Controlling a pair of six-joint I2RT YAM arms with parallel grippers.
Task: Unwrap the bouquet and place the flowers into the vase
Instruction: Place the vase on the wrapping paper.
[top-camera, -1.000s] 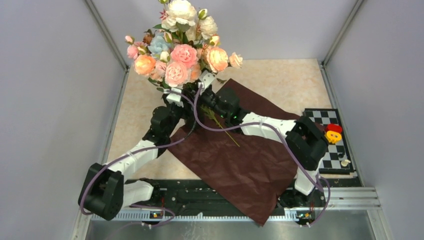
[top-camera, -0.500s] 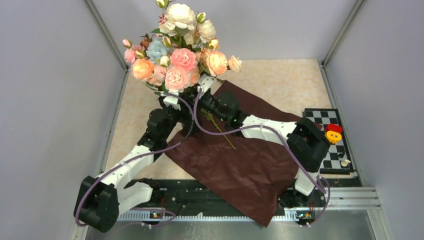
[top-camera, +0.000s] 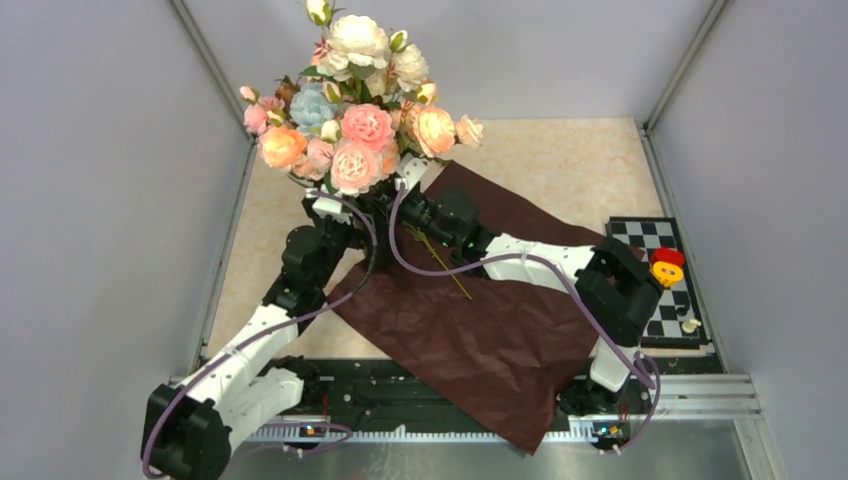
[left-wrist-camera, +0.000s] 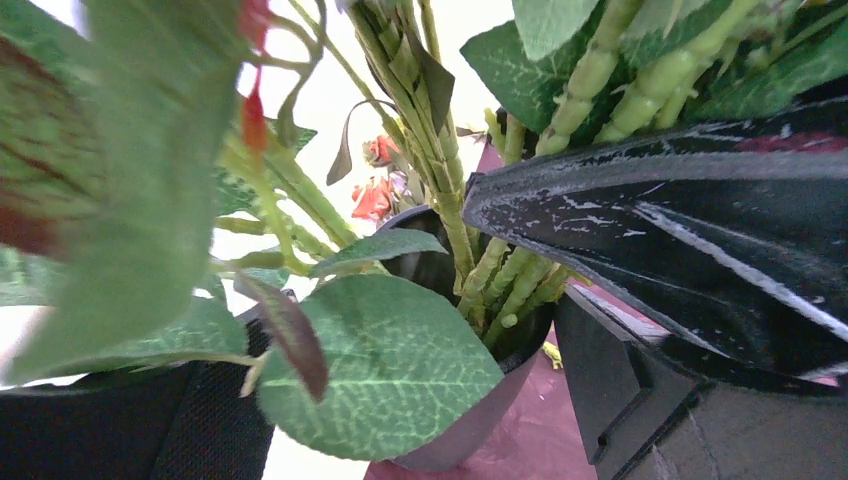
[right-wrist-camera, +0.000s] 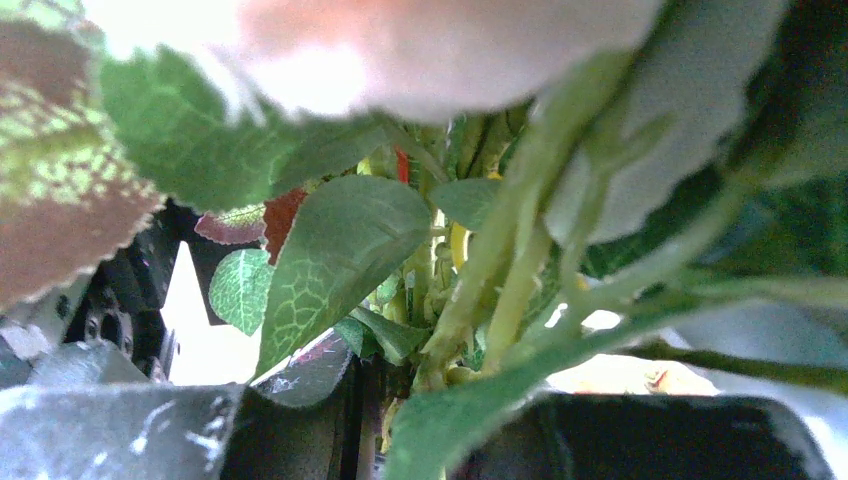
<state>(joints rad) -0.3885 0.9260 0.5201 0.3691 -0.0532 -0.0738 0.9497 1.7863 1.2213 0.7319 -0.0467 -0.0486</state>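
A bunch of flowers stands upright at the back, cream-white blooms (top-camera: 362, 45) on top and larger peach, pink and blue blooms (top-camera: 352, 135) below. In the left wrist view green stems (left-wrist-camera: 500, 275) stand in the mouth of the dark vase (left-wrist-camera: 480, 420); blooms hide the vase from above. My left gripper (top-camera: 342, 207) (left-wrist-camera: 420, 330) is open, its fingers wide on either side of the vase and apart from it. My right gripper (top-camera: 415, 192) (right-wrist-camera: 430, 400) is shut on the flower stems (right-wrist-camera: 480, 300) just above the vase. The bouquet's maroon paper (top-camera: 490, 330) lies spread flat.
One thin loose green stem (top-camera: 442, 258) lies on the paper. A checkered board (top-camera: 650, 235) with a red and yellow piece (top-camera: 667, 268) sits at the right edge. Grey walls close in both sides. A metal rail (top-camera: 700, 395) runs along the near edge.
My left gripper has opened wider and the left arm has moved slightly left and towards the front. The whole flower bunch has shifted slightly towards the front. The right gripper has kept its grip.
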